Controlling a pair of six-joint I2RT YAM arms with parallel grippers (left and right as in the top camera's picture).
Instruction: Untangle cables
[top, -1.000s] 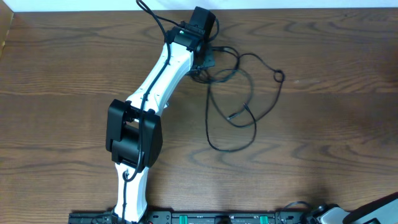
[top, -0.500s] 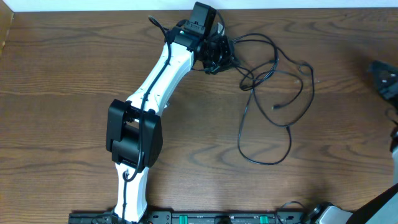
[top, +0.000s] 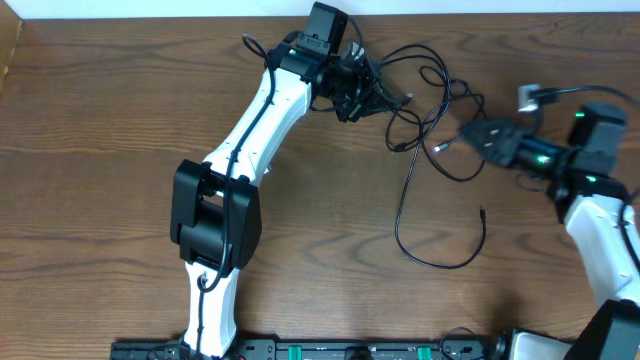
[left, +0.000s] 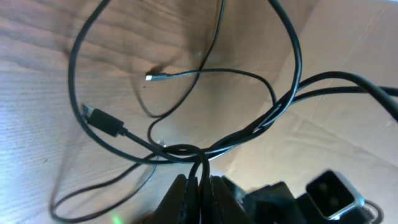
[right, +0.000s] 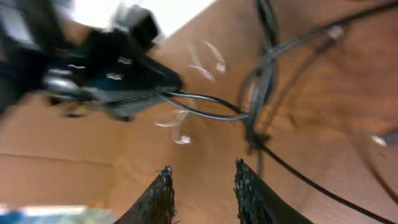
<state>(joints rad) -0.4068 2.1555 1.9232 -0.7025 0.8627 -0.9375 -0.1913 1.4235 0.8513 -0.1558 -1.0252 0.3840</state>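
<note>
You are working across a wooden worktop (top: 100, 200), with the left arm (top: 255, 120) stretching out to the far edge and the right arm (top: 600, 215) lying in from the right side, pointing left. The black cables (left: 278, 109) are bunching at the far middle of the worktop, between the two arms, and one long loose loop (top: 440, 262) is trailing toward the near side. I am not making out any white cord here. The left jaws are pinching shut on a black strand right at the knot (left: 186, 151), so they are serving as your anchor. The right jaws are standing parted with nothing between them, just beside the right-hand strands of the tangle; the wrist view is too blurred to show whether they are touching any. The step in hand, as I am judging it, is taking a second hold so the two arms can draw the tangle apart. Be aiming for a single strand, not the doubled pair running out of the knot, and be closing only once that strand is sitting between the fingertips. Then be drawing it right and low, slowly, so the knot is loosening rather than tightening. Be watching the larger plug (left: 102, 121) and the small plug (left: 151, 76), both lying free near the knot, since either could be catching in a loop.
</note>
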